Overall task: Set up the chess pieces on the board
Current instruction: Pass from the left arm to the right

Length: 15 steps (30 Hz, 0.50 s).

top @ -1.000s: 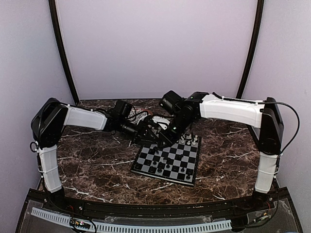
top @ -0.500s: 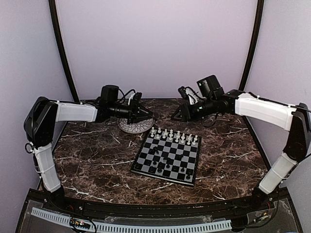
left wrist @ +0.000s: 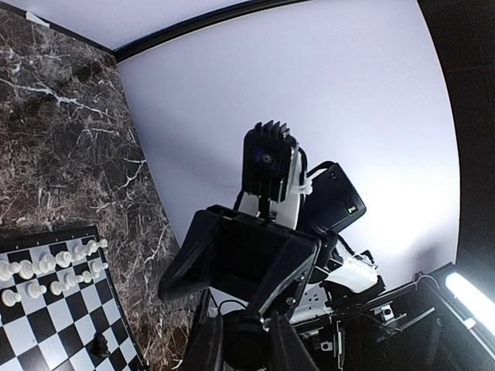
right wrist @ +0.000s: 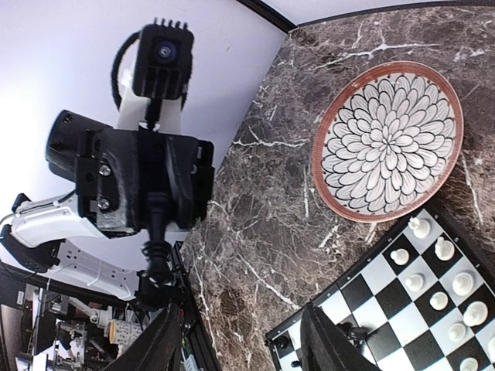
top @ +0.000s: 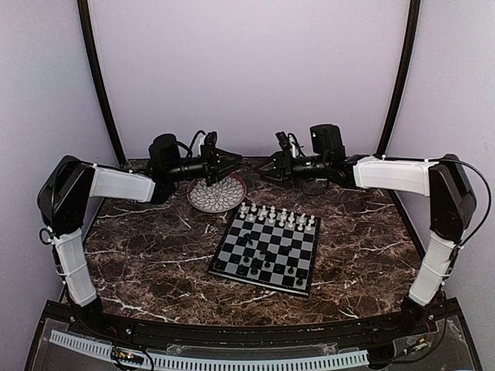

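Both aloft beyond board (top: 298, 259): right fingers (right wrist: 166, 344) wide; left fingers (left wrist: 213, 349) narrow, hold unclear.

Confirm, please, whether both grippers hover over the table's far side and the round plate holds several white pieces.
The plate is empty, as the right wrist view shows; the white pieces stand on the board. Left gripper and right gripper do hover there.

The dark, white-veined marble table (top: 155, 247) carries the board (top: 226, 252) near its centre, slightly rotated. A round petal-patterned plate (top: 216, 209) lies just beside it, at eleven o'clock.
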Each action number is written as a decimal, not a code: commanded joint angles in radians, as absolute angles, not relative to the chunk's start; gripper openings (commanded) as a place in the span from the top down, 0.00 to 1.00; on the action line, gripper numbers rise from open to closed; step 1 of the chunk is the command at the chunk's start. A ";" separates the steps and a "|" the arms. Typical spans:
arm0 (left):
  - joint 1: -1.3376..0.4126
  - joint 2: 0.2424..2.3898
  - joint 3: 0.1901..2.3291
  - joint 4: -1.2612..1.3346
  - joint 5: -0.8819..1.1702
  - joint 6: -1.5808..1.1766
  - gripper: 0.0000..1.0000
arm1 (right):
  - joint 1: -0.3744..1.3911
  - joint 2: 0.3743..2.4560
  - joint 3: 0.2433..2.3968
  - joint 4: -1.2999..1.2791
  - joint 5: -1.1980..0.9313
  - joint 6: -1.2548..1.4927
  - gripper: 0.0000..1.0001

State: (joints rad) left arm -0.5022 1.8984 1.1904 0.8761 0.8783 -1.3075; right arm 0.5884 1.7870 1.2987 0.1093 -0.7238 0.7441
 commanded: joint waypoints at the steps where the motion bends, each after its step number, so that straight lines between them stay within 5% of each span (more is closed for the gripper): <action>1: -0.506 1.895 1.152 0.994 0.866 -1.366 0.88 | 0.589 1.799 1.347 0.265 -0.793 0.826 0.47; 15: -0.532 1.929 1.182 0.997 0.886 -1.387 0.88 | 0.603 1.844 1.348 0.367 -0.851 0.897 0.58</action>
